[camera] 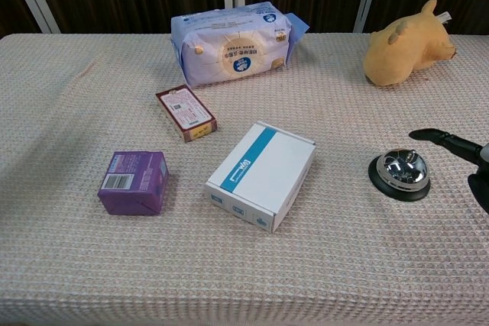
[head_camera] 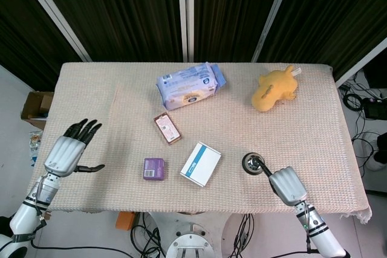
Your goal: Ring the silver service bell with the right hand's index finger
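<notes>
With the silver service bell sitting near the table's front right edge and the right hand empty, its index finger extended above the bell, bring the fingertip straight down onto the centre button, then release.

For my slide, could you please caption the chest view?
Right hand's index finger raised just above the silver service bell.

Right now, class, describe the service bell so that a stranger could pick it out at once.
Start at the yellow plush toy near the table's far right corner, then come straight toward the near edge. The silver service bell sits there by the right hand: the only round, shiny metal thing, on a black base.
</notes>
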You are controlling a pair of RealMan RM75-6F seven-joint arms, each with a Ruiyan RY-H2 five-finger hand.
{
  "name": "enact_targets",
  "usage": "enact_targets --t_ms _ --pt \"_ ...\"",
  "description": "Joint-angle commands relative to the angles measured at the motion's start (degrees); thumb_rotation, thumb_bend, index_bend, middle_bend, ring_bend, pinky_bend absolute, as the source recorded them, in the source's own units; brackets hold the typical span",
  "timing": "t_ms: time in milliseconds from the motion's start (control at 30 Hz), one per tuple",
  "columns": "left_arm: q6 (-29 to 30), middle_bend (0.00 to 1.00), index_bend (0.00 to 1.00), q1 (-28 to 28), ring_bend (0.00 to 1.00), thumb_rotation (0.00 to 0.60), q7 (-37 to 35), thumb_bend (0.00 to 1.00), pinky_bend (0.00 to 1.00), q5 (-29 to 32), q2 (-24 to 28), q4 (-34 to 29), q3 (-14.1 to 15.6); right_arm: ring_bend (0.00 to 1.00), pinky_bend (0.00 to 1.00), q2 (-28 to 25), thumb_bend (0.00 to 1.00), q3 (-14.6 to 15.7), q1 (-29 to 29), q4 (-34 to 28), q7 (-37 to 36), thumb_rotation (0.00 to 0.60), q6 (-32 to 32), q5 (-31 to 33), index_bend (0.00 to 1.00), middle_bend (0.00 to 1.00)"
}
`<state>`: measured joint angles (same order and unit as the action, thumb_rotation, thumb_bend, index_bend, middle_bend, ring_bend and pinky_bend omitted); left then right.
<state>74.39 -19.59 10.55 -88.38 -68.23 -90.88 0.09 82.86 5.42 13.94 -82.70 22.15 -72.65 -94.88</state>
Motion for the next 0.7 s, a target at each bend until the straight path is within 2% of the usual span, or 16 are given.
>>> enact_targets --t_ms 33,233,333,467,700 --pt "-0.08 0.06 0.05 0.00 0.02 0.316 -0.10 0.01 0.16 -0.05 -0.09 0.13 -0.04 0.86 0.98 -0.93 0.72 -0.03 0.45 -1.83 3.67 0.600 4.59 3.98 0.00 0.91" --pt "0.05 0.06 0.05 0.11 0.02 0.316 -0.38 0.01 0.16 -0.29 0.07 0.33 -0.15 0.86 0.98 -2.37 0.72 -0.43 0.63 -4.80 5.15 0.600 4.94 4.93 0.00 0.92" --pt "0.29 0.06 0.05 0.22 0.02 0.318 -0.40 0.01 0.16 -0.60 0.16 0.22 -0.15 0.86 0.98 -2.36 0.72 -0.55 0.38 -4.73 2.87 0.600 1.75 2.04 0.00 0.92" --pt "0.24 0.06 0.05 0.21 0.02 0.316 -0.16 0.01 0.16 -0.85 0.12 -0.01 -0.14 0.86 0.98 -0.92 0.72 -0.55 -0.01 -1.64 -1.41 0.600 -2.62 -1.96 0.00 0.92" --pt "-0.15 0.06 0.05 0.17 0.02 0.318 0.08 0.01 0.16 -0.68 0.11 -0.12 -0.27 0.86 0.98 -1.15 0.72 -0.05 0.44 -1.21 0.34 0.600 2.51 1.56 0.00 0.92"
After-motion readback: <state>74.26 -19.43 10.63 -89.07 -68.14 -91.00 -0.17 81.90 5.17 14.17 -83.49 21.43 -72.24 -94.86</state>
